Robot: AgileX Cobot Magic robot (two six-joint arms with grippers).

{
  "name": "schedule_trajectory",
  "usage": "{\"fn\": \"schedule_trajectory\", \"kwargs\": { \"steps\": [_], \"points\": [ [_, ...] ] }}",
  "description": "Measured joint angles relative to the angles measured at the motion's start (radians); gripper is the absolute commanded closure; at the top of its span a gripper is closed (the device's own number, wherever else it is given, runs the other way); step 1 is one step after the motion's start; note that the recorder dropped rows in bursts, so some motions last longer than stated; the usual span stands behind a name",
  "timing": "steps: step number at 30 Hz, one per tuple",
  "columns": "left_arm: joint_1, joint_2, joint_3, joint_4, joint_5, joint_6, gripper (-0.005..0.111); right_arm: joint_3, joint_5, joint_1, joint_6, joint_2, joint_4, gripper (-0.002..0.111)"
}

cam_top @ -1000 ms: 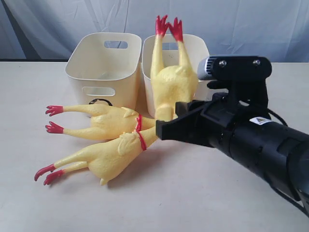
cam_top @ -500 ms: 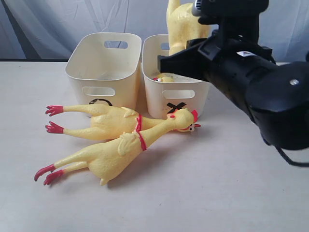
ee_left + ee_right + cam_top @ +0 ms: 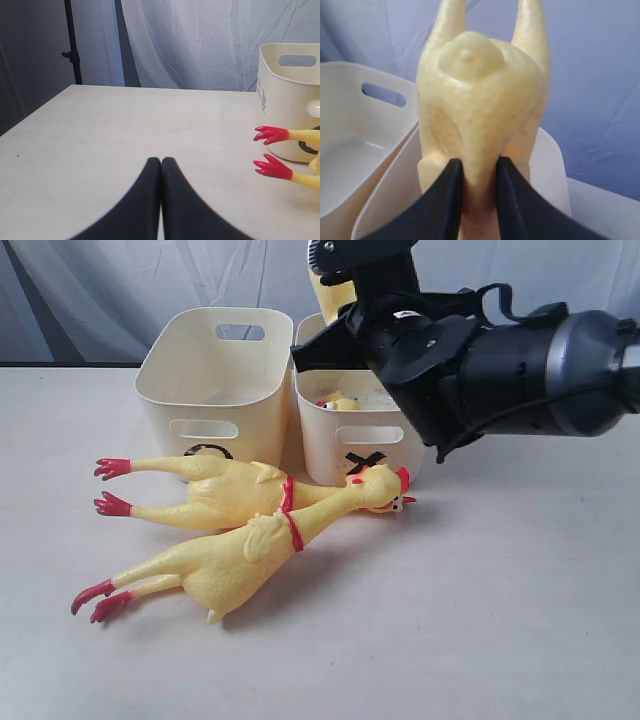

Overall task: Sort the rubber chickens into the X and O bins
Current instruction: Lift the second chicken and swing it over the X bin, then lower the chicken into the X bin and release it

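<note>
Where a pale curtain [image 3: 120, 280] hangs behind it, the cream surface [image 3: 450, 620] bears two tubs side by side. At left stands the O bin [image 3: 215, 390], its mark half hidden by the rear chicken [image 3: 215, 495], which lies touching the front chicken [image 3: 230, 565], both with red feet pointing left. At right, the X bin [image 3: 335, 435] holds a small chicken [image 3: 340, 400]; the front chicken's head lies against its wall. The left pincer [image 3: 161, 165] is closed tight on nothing, low over the surface. The right pincer [image 3: 480, 170], narrowly parted, clamps the held chicken [image 3: 480, 100] feet-up over the X bin.

Bulky glossy black right arm [image 3: 500, 370] with small white label [image 3: 405, 313]; tapered black jaws.
</note>
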Motion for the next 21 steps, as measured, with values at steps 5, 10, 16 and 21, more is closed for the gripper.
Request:
{"fn": "schedule_trajectory", "kwargs": {
  "steps": [5,10,16,21],
  "points": [
    [0.0,0.0,0.0,0.0,0.0,0.0,0.107,-0.03,-0.017,0.0,-0.219,0.055,0.123,0.109],
    [0.0,0.0,0.0,0.0,0.0,0.0,0.107,-0.037,-0.065,0.0,-0.344,0.063,0.237,0.109],
    [0.0,0.0,0.0,0.0,0.0,0.0,0.107,-0.039,-0.085,-0.002,-0.408,0.069,0.275,0.109],
    [0.0,0.0,0.0,0.0,0.0,0.0,0.107,-0.039,-0.085,-0.002,-0.434,0.074,0.31,0.109]
  ]
}}
